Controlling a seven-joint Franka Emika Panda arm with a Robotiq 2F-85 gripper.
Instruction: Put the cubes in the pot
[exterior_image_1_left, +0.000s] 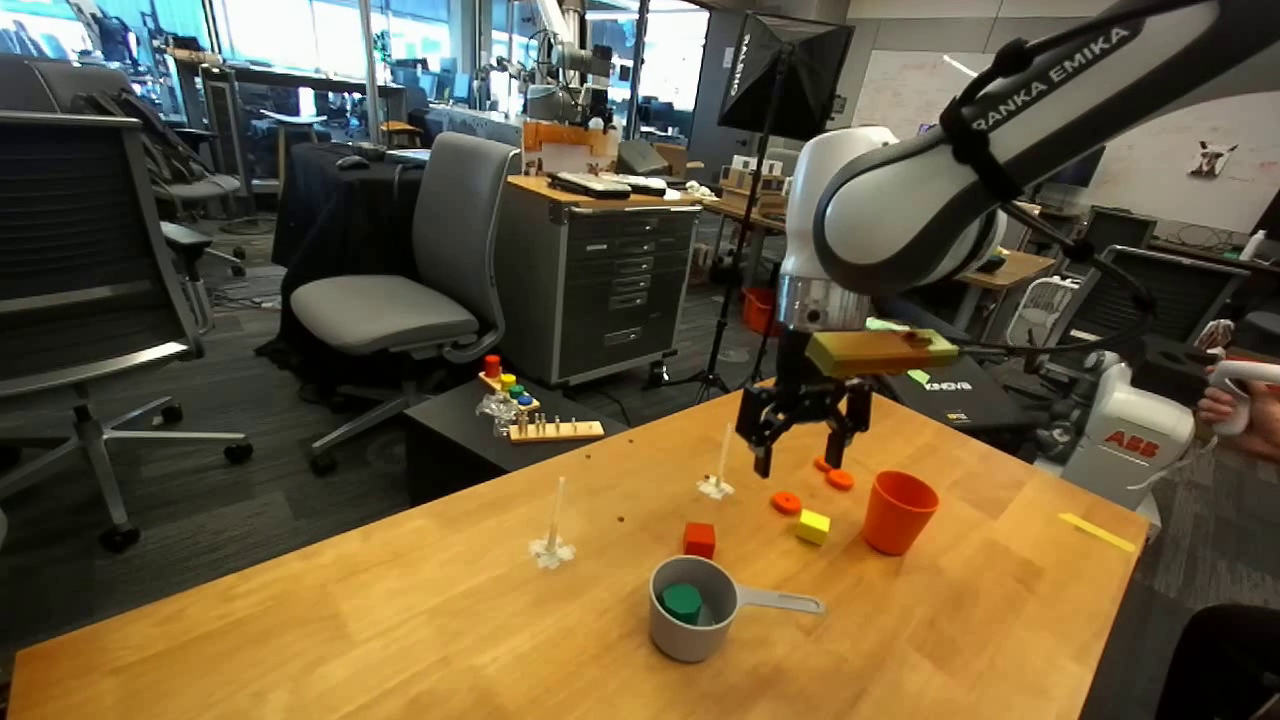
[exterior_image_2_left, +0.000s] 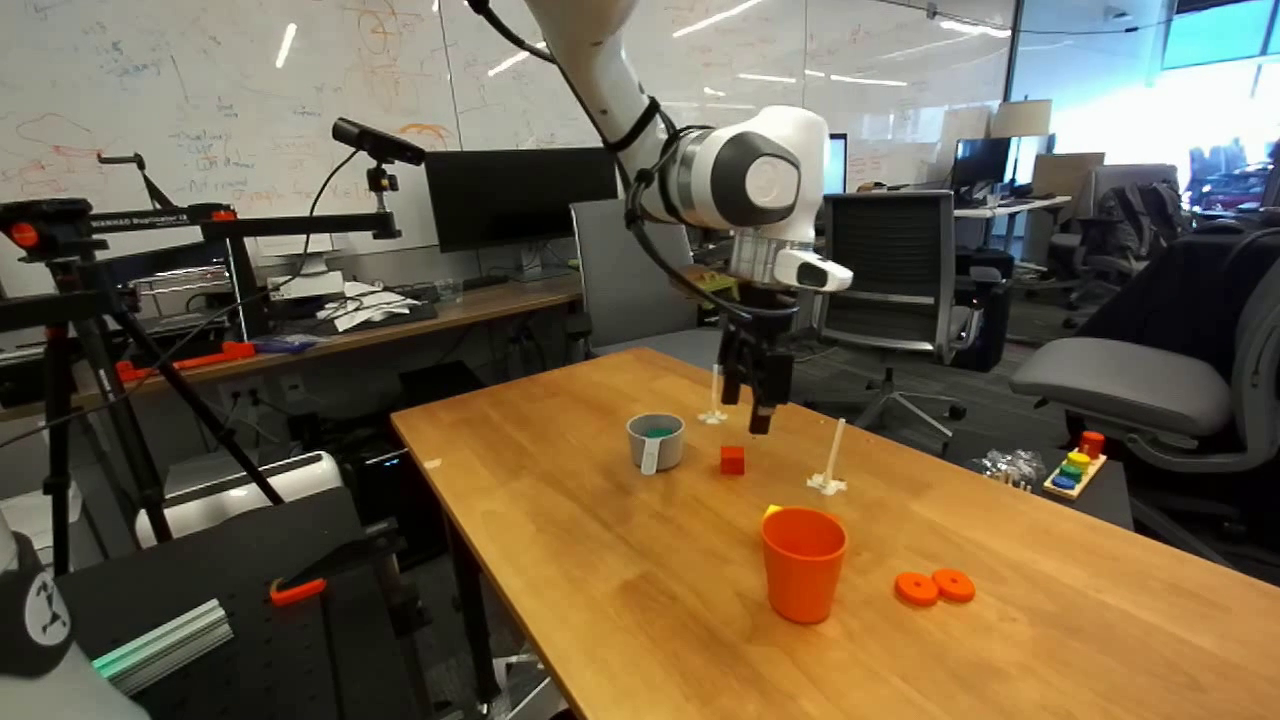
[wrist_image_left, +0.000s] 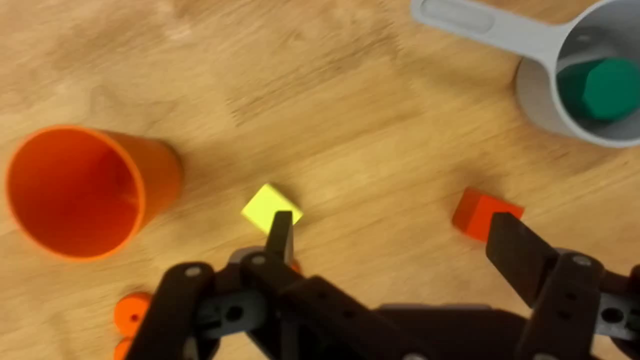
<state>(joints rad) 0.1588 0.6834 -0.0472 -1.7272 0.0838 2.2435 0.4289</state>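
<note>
Gripper (exterior_image_1_left: 799, 466) spread wide, empty; yellow cube (exterior_image_1_left: 813, 527), red cube (exterior_image_1_left: 699, 541) on table (exterior_image_1_left: 400, 600) below it; green block (exterior_image_1_left: 682, 604) inside pot (exterior_image_1_left: 690, 645).

Daylight glares through the windows (exterior_image_1_left: 285, 40), the whiteboard (exterior_image_2_left: 530, 115) bears marker scrawl (exterior_image_2_left: 383, 30) (mostly too faint for me to read), and a grey chair (exterior_image_1_left: 385, 310) stands on the dark carpet (exterior_image_1_left: 270, 510) beside a drawer cabinet (exterior_image_1_left: 628, 295), a black softbox (exterior_image_1_left: 765, 85) near it

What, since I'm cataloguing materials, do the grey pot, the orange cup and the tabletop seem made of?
Grey pot: probably matte plastic, being evenly grey without metallic shine; coated metal possible.
Orange cup: likely smooth plastic, solid-coloured inside and out.
Tabletop: apparently wood, satin finish, from its grain and soft sheen; laminate possible.
</note>
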